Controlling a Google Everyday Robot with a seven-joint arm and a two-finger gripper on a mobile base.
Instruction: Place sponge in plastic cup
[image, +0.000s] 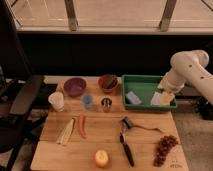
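Tool (163, 94) and wrist hang over the right end of the green tray (148, 78), at a pale yellowish piece that is probably the sponge (158, 99); how high the tool is over that piece, and whether it grips it, cannot be told. A light blue slab (132, 97) lies nearby in the same tray, so taking the wrong item is one risk (both are small, pale and flat). Further left on the desk (100, 131) stand a small metal cup (106, 104), a blue cup (87, 100) and a white cup (56, 100), all well apart from the tray. The carry has to clear the tray wall and pass near a red bowl (108, 82). A weak grasp could drop the sponge short. A low sweep could tip the light cups, or the arm could stop over the wrong one.
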